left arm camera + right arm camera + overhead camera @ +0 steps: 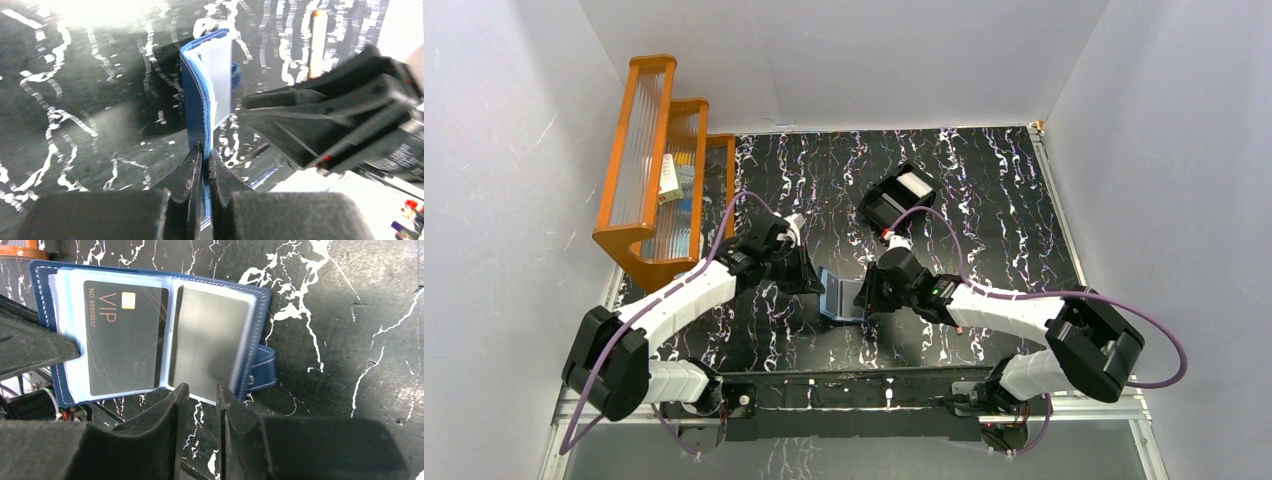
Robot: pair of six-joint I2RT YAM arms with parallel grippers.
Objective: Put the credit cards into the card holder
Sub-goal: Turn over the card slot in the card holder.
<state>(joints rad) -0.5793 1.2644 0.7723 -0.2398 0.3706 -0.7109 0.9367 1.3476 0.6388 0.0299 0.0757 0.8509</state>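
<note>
The navy-blue card holder point(262, 330) lies open, with clear sleeves inside. A dark card marked VIP point(122, 335) sits in its left sleeve and a pale grey card point(207, 340) in its right sleeve. In the top view the holder point(839, 298) is between the two grippers. My left gripper point(205, 150) is shut on the edge of the holder's blue cover point(192, 100), which stands on edge in that view. My right gripper point(200, 390) is narrowly open and empty, its tips at the lower edge of the grey card's sleeve.
A black open-top box point(886, 203) with a white card-like piece point(914, 183) on it stands behind the holder. An orange stepped rack point(659, 160) is at the back left. A thin pale stick point(317, 45) lies beyond the holder. White walls close in the table.
</note>
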